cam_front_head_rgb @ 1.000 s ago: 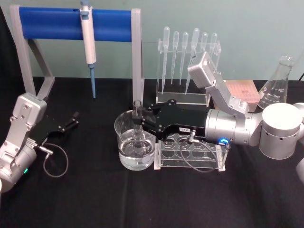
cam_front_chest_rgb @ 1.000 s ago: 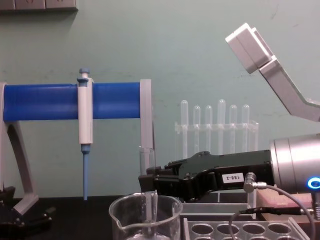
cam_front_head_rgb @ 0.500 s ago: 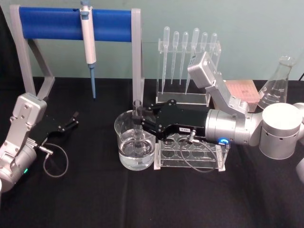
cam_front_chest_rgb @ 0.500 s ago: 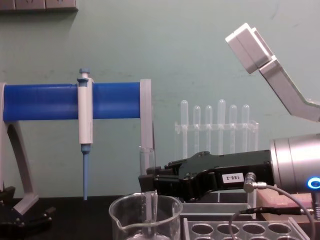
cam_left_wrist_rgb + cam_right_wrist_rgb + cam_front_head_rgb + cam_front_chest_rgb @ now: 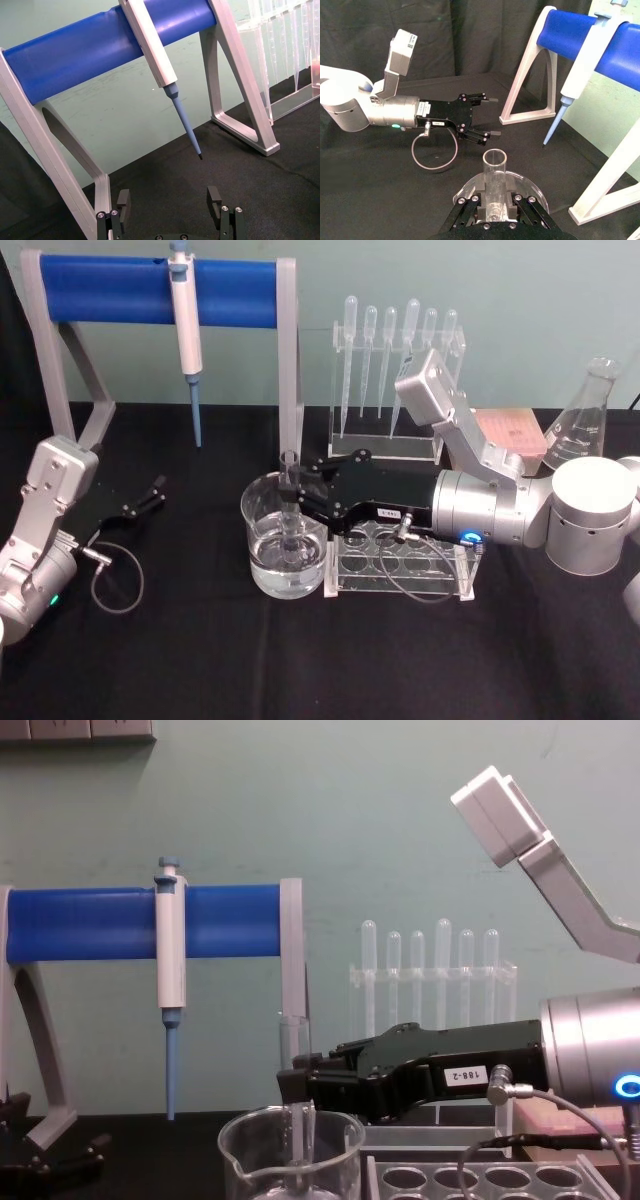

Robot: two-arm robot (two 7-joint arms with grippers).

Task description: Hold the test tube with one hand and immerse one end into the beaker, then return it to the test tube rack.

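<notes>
Claw: right black gripper (image 5: 293, 492), jaws closed on the long clear glass test tube (image 5: 290, 466), upright.
Tube: lower end below the claw, apparently dipped in the wide clear glass beaker (image 5: 256, 530).
Done: immersion.
Remaining: lift out, return to the clear holed rack (image 5: 440, 575) under the claw's wrist.
Idle: left black gripper (image 5: 148, 496), spread wide, well apart.

Clear glossy glass — test tube (image 5: 494, 172) and beaker (image 5: 258, 532) — over matt black cloth (image 5: 300, 660).

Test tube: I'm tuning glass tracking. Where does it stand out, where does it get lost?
Right wrist view: the test tube, in the right gripper, stands out against black cloth. Head view: it blends into beaker reflections; left gripper idle far left. Chest view: faint against pale wall.
</notes>
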